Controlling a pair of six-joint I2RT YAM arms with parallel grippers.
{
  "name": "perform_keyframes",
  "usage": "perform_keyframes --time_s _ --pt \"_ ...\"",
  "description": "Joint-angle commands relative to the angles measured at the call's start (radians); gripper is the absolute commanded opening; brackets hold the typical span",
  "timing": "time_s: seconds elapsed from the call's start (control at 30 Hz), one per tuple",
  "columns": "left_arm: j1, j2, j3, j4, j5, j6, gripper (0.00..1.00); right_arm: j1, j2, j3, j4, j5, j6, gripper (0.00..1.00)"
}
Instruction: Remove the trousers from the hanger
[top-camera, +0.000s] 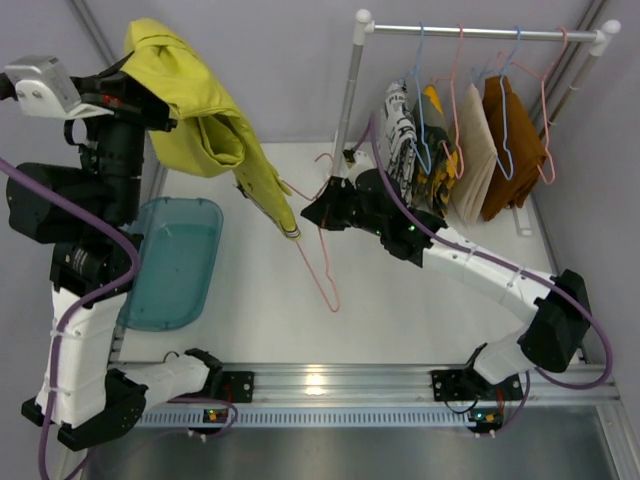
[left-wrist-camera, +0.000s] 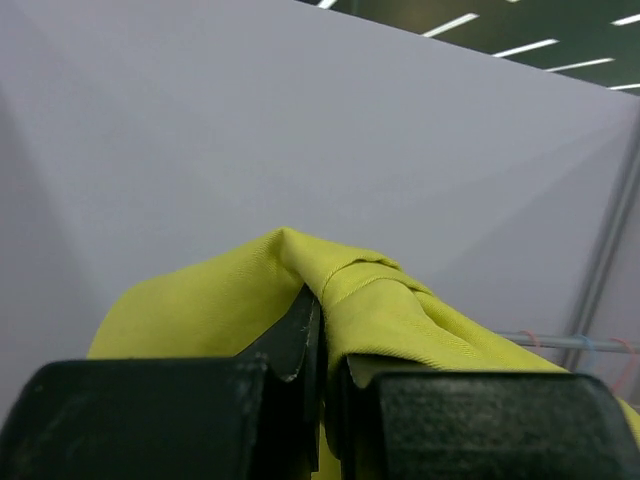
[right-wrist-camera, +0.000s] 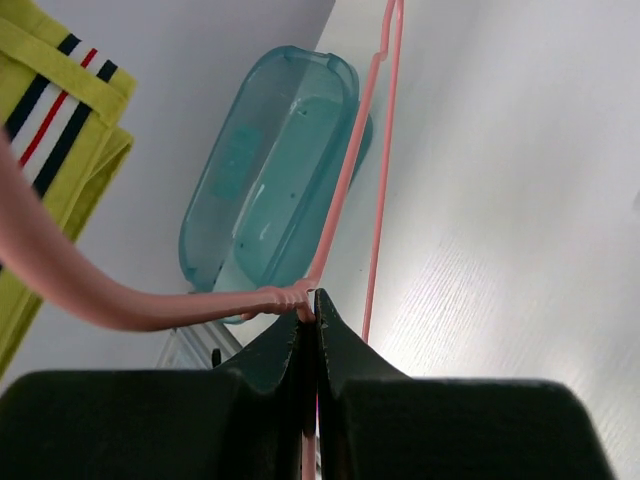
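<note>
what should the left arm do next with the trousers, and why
Probably pull the left fingers a little up and leftward: they pinch the trousers, but the striped waistband end hangs right beside the hanger clamped in the right fingers, so it may not be clear.

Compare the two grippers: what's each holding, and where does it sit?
The left gripper is clamped on the trousers; the right gripper is clamped on the pink hanger, at its twisted neck. The left is raised high at the far left, with fabric draped from it; the right looks lower, over the middle of the table. Shared: both are shut on what they hold.
</note>
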Motion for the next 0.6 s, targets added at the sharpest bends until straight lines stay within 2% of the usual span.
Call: perform_keyframes --time_s 0.0,0.07,0.27,0.4,0.57 --pt "0.002 -0.084 -0.029 0.152 -0.191 0.180 0.00 0.000 -0.069 0.002 0.069 0.008 -0.027 0.00" --pt "0.018 -0.136 -0.101 0.178 -0.283 0.277 0.00 0.000 -0.092 0.002 0.062 0.008 -0.036 0.00" --pt "0.162 -0.341 -0.385 0.265 -0.346 0.467 0.00 -0.001 -0.126 0.025 0.040 0.011 -0.070 0.00" --pt "0.264 -0.482 -0.644 0.270 -0.378 0.520 0.00 -0.003 -0.147 0.034 0.031 0.000 -0.100 0.00" --pt "0.414 -0.664 -0.931 0.258 -0.425 0.500 0.00 -0.004 -0.166 0.022 0.042 -0.012 -0.117 0.00"
